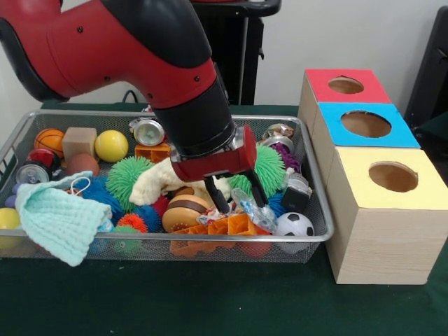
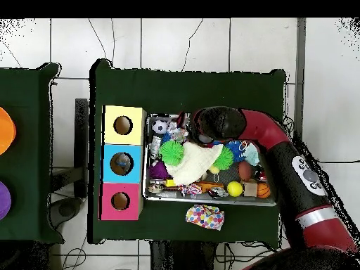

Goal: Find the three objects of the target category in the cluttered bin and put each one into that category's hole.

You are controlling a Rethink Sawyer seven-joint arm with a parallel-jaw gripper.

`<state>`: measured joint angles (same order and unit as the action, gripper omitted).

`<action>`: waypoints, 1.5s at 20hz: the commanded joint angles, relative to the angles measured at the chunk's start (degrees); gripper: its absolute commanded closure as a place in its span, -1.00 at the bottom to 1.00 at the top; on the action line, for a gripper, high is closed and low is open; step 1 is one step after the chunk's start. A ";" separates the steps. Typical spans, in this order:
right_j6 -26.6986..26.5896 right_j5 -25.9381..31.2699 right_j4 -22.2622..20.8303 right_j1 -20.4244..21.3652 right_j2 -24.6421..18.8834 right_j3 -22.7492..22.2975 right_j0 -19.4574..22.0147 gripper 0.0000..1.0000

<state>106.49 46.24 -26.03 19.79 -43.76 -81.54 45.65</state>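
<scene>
The wire mesh bin (image 1: 175, 239) is full of mixed toys. My gripper (image 1: 236, 196) is low inside it, right of the middle, with its two black fingers apart and nothing between them. The fingertips (image 1: 217, 201) hang just above a toy burger (image 1: 183, 210), an orange plastic piece (image 1: 231, 227) and a clear wrapped item (image 1: 253, 212). A cream plush (image 1: 157, 180) lies just behind the fingers. Three wooden boxes stand right of the bin, each with a round hole: red top (image 1: 348, 85), blue top (image 1: 365, 124), yellow top (image 1: 392, 176). In the overhead view the arm (image 2: 218, 125) hides the gripper over the bin (image 2: 267, 202).
Two green spiky balls (image 1: 126, 178) (image 1: 271, 168), a soccer ball (image 1: 294, 225), a yellow ball (image 1: 111, 145), a basketball (image 1: 49, 140), a wooden cube (image 1: 78, 142), cans (image 1: 33, 170) and a mint cloth (image 1: 59, 217) fill the bin. A dotted cloth (image 2: 204, 216) lies on the table outside it.
</scene>
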 commanded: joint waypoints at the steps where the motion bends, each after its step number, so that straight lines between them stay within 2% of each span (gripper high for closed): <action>1: -11.83 -1.79 -3.89 -5.49 1.27 4.36 0.00 -1.00; 18: -11.17 -2.83 -4.41 -6.91 0.41 4.00 0.69 -1.00; 19: -11.07 -2.81 -4.36 -6.93 0.40 3.95 0.76 1.00; 30: -10.94 -3.06 -4.55 -6.82 0.34 3.77 0.95 1.00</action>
<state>106.49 46.07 -27.74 16.02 -43.84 -80.85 45.70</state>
